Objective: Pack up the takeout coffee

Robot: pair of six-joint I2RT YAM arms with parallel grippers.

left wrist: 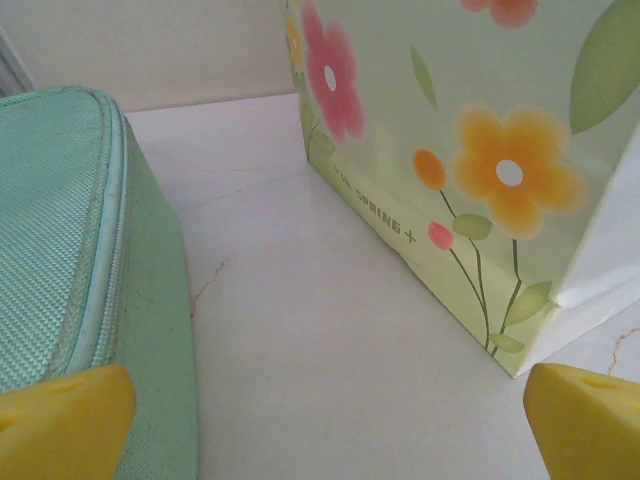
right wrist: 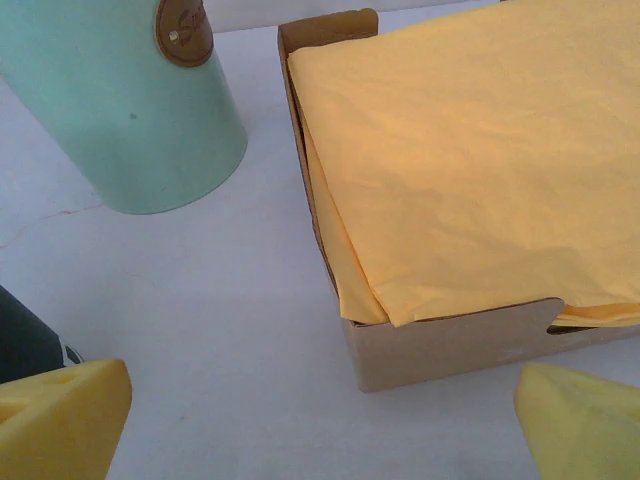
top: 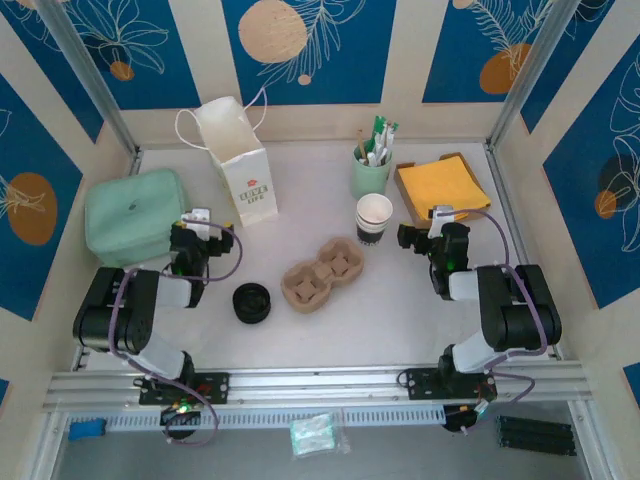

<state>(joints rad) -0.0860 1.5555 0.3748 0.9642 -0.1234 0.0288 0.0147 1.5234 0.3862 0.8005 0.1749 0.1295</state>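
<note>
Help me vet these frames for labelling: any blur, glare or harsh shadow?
Top external: even light, faint shadows, takeout coffee sharp. Left wrist: floral bag slightly soft, left fingertips blurred. Right wrist: yellow tissue paper crisp, right fingertips blurred; no glare anywhere.

— How is the light?
— Bright and even, from overhead; the table [top: 400, 300] around the paper bag [top: 245, 170] looks washed pale, with only faint, soft shadows at the bag's foot.
— Anything blurred?
— In the left wrist view the yellow fingertips [left wrist: 60, 420] below the bag are out of focus, its printed flowers [left wrist: 510, 175] slightly hazy.
</note>
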